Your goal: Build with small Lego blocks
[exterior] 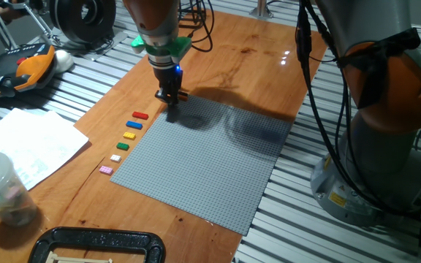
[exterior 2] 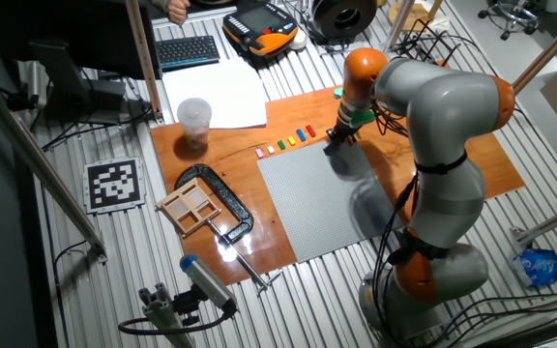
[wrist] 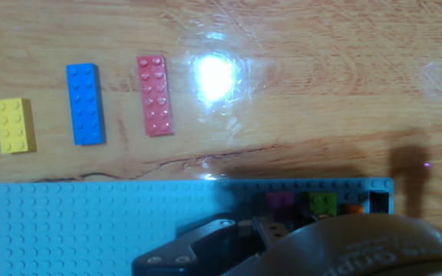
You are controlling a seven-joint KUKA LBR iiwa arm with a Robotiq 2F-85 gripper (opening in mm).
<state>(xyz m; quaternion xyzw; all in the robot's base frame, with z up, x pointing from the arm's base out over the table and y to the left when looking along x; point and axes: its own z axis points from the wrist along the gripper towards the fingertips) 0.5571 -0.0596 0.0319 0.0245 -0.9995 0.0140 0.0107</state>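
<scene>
we see six small lego blocks lying flat in a line at the left of the fixed view: red block (exterior: 139,115), blue block (exterior: 134,125), yellow block (exterior: 129,135), green block (exterior: 122,146), white block (exterior: 115,158), pink block (exterior: 106,169). in the hand view, pink (wrist: 280,201), green (wrist: 322,202) and orange (wrist: 352,207) blocks sit at lower right.

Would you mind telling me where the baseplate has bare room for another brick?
Nearly all the grey baseplate is bare, from the loose brick row across to its far edge. Only the corner beneath the end effector is crowded with bricks already placed.
</scene>
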